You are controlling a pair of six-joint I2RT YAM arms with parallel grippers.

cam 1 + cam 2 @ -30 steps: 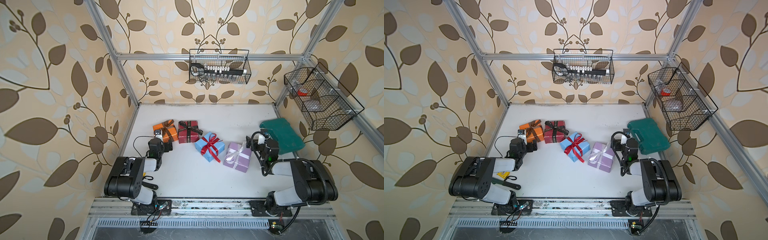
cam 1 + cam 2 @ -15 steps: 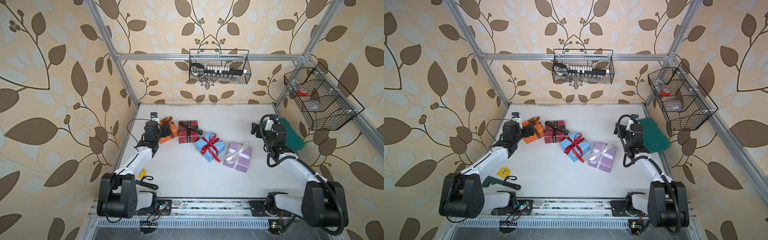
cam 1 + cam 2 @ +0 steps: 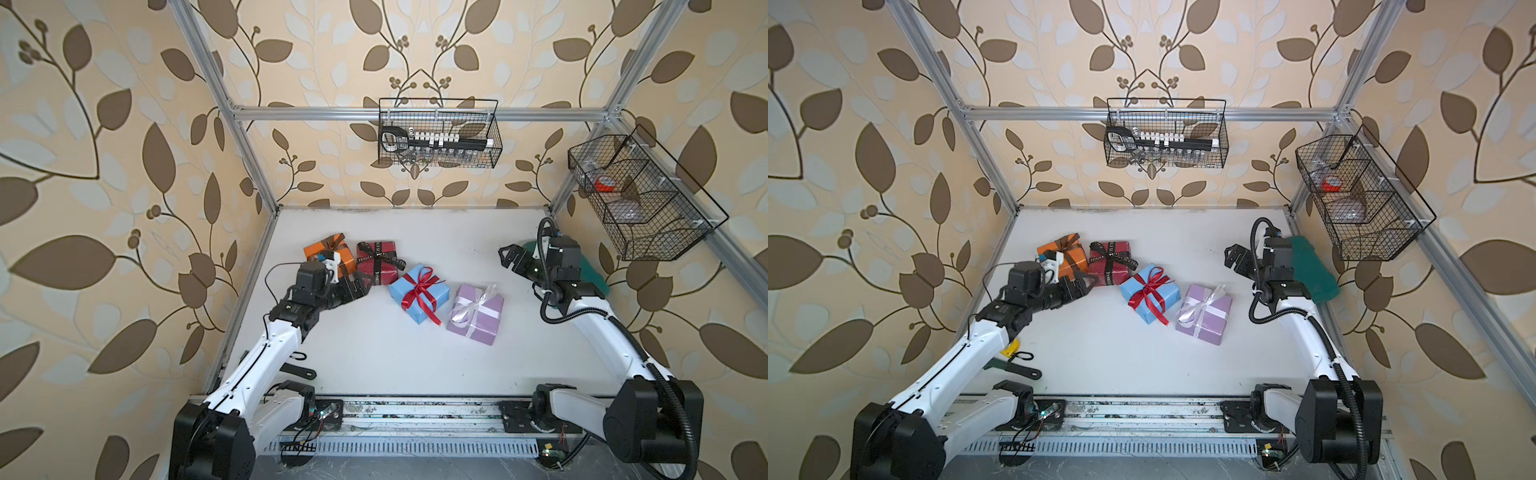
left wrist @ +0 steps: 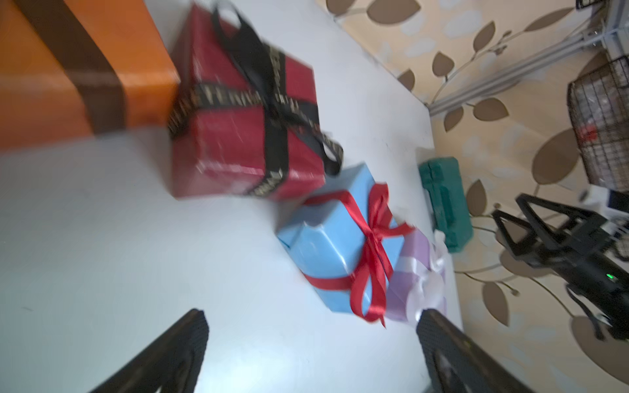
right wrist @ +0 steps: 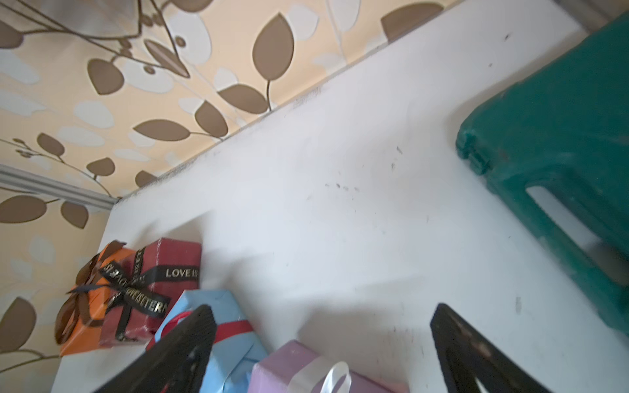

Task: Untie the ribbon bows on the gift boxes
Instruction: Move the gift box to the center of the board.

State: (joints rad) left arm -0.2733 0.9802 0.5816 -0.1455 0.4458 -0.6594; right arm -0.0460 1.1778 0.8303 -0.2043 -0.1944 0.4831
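Four gift boxes lie in a row in both top views: orange (image 3: 320,252) with a brown bow (image 3: 336,241), dark red (image 3: 386,272) with a lettered black bow (image 3: 380,258), light blue (image 3: 432,301) with a red bow (image 3: 422,286), and lilac (image 3: 484,328) with a white bow (image 3: 473,305). All bows are tied. My left gripper (image 3: 359,286) hovers open in front of the dark red box (image 4: 238,146), empty (image 4: 311,316). My right gripper (image 3: 511,255) is open and empty (image 5: 323,311), raised behind the lilac box (image 5: 299,367).
A dark-green plastic case (image 3: 592,268) lies at the right wall, behind the right wrist. Wire baskets hang on the back wall (image 3: 438,133) and the right wall (image 3: 640,199). A yellow tool (image 3: 1011,347) and a black tool (image 3: 1017,368) lie under the left arm.
Both arms have unfolded from a low tucked pose. The left gripper has swung from the orange box to the right, in front of the dark red box. The orange box has shifted slightly toward the back; the other boxes have not moved.
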